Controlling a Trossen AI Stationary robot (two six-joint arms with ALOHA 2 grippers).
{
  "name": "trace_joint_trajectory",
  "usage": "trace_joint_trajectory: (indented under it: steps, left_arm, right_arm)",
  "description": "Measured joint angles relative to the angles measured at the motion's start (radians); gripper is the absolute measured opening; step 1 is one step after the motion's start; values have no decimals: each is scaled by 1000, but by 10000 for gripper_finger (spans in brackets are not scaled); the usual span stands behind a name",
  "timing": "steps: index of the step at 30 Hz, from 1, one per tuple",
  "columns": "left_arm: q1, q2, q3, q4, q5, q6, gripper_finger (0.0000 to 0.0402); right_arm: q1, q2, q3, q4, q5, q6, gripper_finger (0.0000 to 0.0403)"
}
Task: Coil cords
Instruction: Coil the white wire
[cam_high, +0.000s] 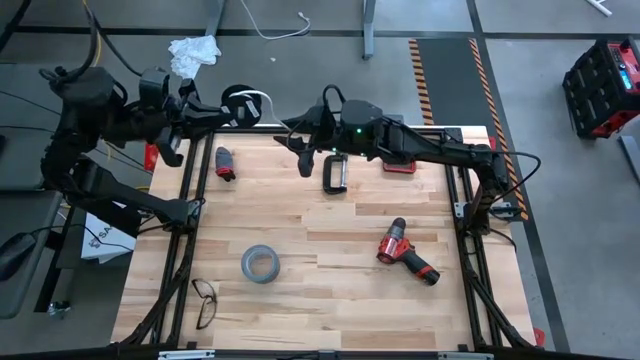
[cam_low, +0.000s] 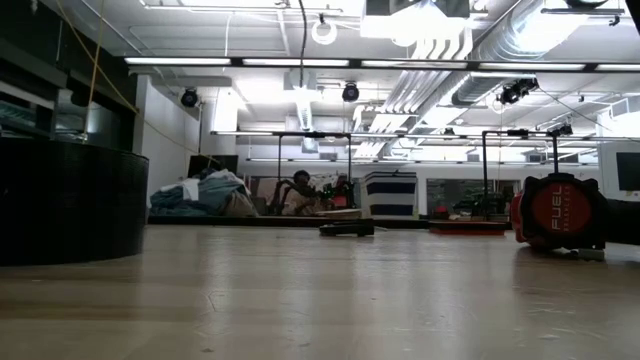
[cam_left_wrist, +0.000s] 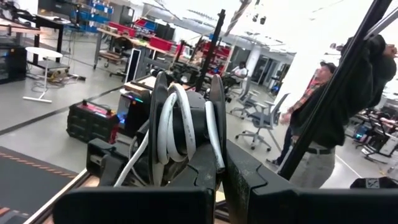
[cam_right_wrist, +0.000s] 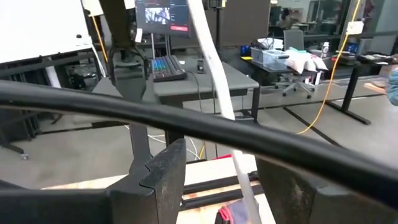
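**Spool up at the far edge, cord wrapped around it**

The left end effector (cam_left_wrist: 214, 180) is clamped tight on the black spool (cam_left_wrist: 186, 127), holding it up off the counter (cam_high: 320, 300) at its far-left corner. In the left wrist view the spool stands on edge between the fingers, its axis running across from finger to finger, and the white cord (cam_left_wrist: 169, 127) loops over it in several turns, with a strand trailing down beside the fingers. From above, white loops of the cord (cam_high: 255, 100) show just beyond the counter's far edge.

The right end effector (cam_high: 305, 158) hangs over the far middle of the counter, near the spool but apart from it, jaws partly open and gripping nothing. In its own wrist view a white strand (cam_right_wrist: 214, 93) runs steeply past, between the fingers.

On the wooden counter: a grey tape roll (cam_high: 259, 263), a red drill (cam_high: 405, 251), a black clamp (cam_high: 334, 173), glasses (cam_high: 205, 300). Behind lies an open workshop with desks, chairs and a person (cam_left_wrist: 326, 118) standing.
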Motion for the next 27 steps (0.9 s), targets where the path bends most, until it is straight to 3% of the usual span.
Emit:
trace_joint_trajectory:
  steps: [27]
  left_arm:
    - [0,-6,0,-4,-7,-8,5]
  right_arm:
    - [9,0,0,-4,0,-15,160]
